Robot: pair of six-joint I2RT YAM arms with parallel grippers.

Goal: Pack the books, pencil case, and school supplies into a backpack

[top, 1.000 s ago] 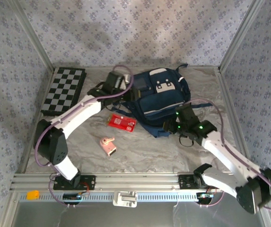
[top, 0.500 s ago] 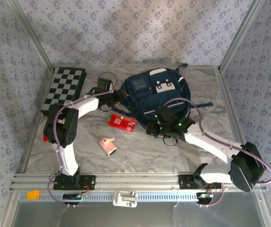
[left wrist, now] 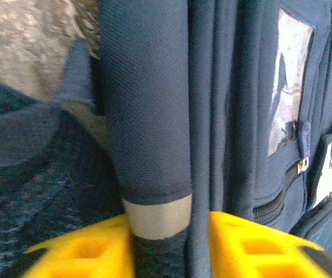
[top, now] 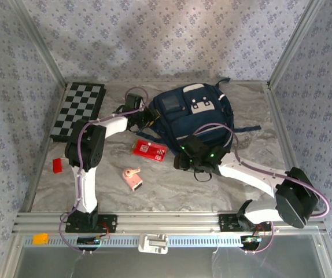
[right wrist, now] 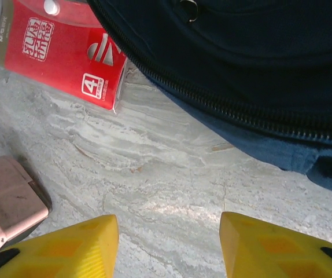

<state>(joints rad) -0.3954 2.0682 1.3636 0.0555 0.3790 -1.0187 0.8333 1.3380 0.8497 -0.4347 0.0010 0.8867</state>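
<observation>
The navy backpack (top: 196, 117) lies flat at the back middle of the table. My left gripper (top: 146, 115) is at its left edge; in the left wrist view the gripper (left wrist: 169, 234) is shut on a fold of backpack fabric (left wrist: 148, 116) with a pale band. The red pencil case (top: 149, 149) lies just left of the backpack's front corner. My right gripper (top: 181, 160) hovers open over bare table, with the pencil case (right wrist: 62, 52) ahead on its left and the backpack (right wrist: 241, 58) ahead on its right. The pink gadget (top: 132, 179) lies nearer the front. The books are out of view.
A black-and-white checkered board (top: 79, 110) lies at the back left. A tiny red block (top: 58, 165) sits by the left arm's elbow. Patterned walls and metal frame posts close in the table. An orange piece (top: 40, 238) rests on the front rail.
The left gripper has closed on the backpack's left edge and its arm has folded in. The right gripper slid left along the backpack's front toward the pencil case, opening a little.
</observation>
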